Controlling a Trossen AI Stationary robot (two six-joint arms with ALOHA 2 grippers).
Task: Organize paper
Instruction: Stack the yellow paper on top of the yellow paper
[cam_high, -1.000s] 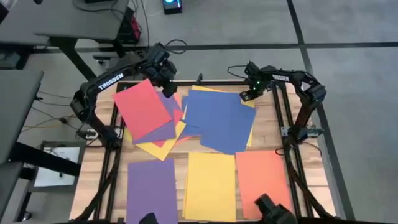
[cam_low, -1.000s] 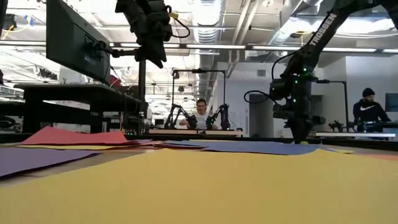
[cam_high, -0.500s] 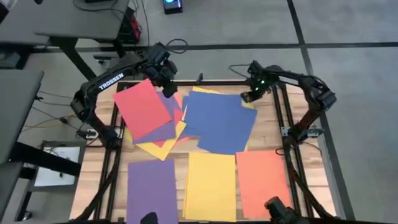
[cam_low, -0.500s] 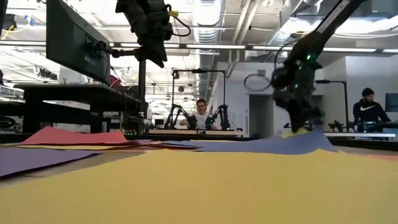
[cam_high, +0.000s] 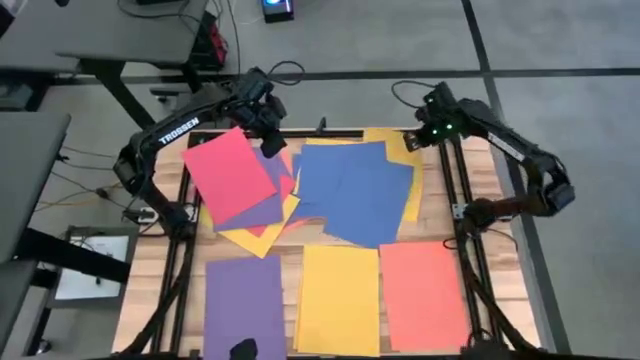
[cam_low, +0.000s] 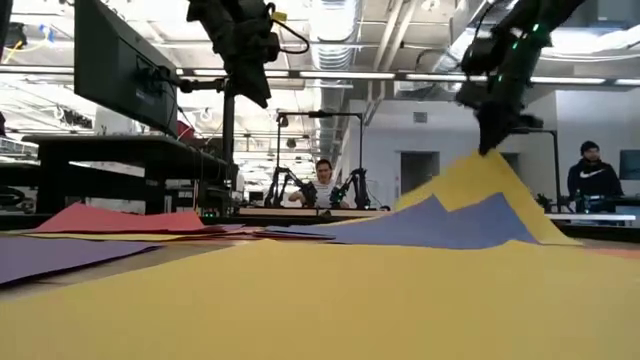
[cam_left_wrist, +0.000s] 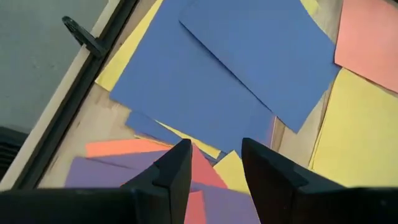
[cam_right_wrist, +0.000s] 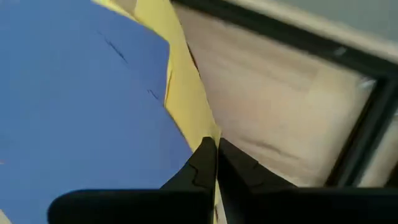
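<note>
A loose heap of paper lies at the far side of the table: a red sheet (cam_high: 228, 172) on purple and yellow ones at the left, blue sheets (cam_high: 355, 190) on a yellow sheet (cam_high: 398, 142) at the right. My right gripper (cam_high: 427, 138) is shut on that yellow sheet, raised at the far right. My left gripper (cam_high: 266, 127) hangs open above the heap's left part, touching nothing; the left wrist view shows its fingers (cam_left_wrist: 214, 158) apart over the sheets. Along the near edge lie a purple (cam_high: 245, 305), a yellow (cam_high: 338, 300) and an orange pile (cam_high: 423, 295). My right gripper pinches the yellow sheet's far right corner (cam_right_wrist: 200, 127) between its two fingers, coming from above and pointing down. That corner is lifted into a peak (cam_low: 482, 168). The sheet's remaining part slopes down to the table, with the blue sheets (cam_low: 440, 222) lying on the slope.
A black frame rail (cam_high: 455, 190) runs along the table's right side, another (cam_high: 185, 200) along the left. Bare wood (cam_high: 480, 170) shows right of the heap. In the low view, people sit at benches in the room beyond the table.
My right gripper has risen and gone a little toward the table's far right corner with the yellow sheet's corner. That corner has come up from flat into a tall peak; the blue sheets on it tilt up with it, while the near parts stay on the table.
</note>
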